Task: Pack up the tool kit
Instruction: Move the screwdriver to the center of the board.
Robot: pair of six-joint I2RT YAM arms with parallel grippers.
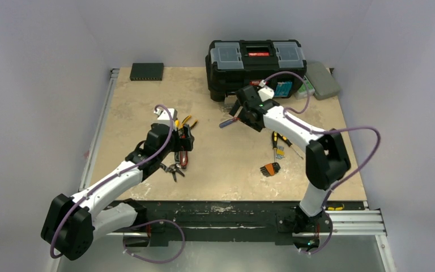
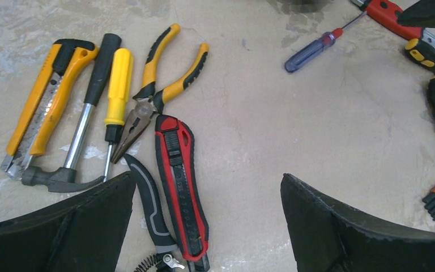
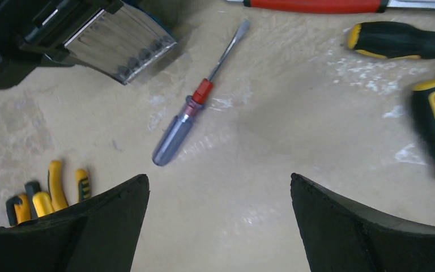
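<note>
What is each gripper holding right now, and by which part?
Nothing. The left gripper is open near the red utility knife, and the right gripper is open near the blue-handled screwdriver. Both tools lie untouched.

Tabletop (image 1: pixel 221 170): tan, mottled, whitish scuffs.
- Far edge, right of centre: black toolbox (image 1: pixel 256 65), lid down, two clear-lidded compartments on top.
- Far right corner: flat grey case (image 1: pixel 323 79), just beside the toolbox.
- Far left corner: thin black rectangular device (image 1: pixel 146 71).
- Left of centre, lying side by side: yellow saw, black-handled hammer (image 2: pixel 90 93), yellow-handled screwdriver (image 2: pixel 118 85), yellow-and-black pliers (image 2: pixel 150 102), red utility knife (image 2: pixel 177 170). A black-handled tool (image 2: pixel 147 198) lies against the red knife.
- Centre, alone: blue-handled screwdriver (image 2: pixel 308 55).
- Right side: yellow-and-black screwdrivers (image 1: pixel 274 139). The orange hex-key set (image 1: pixel 270 169) lies closer to the near edge.
</note>
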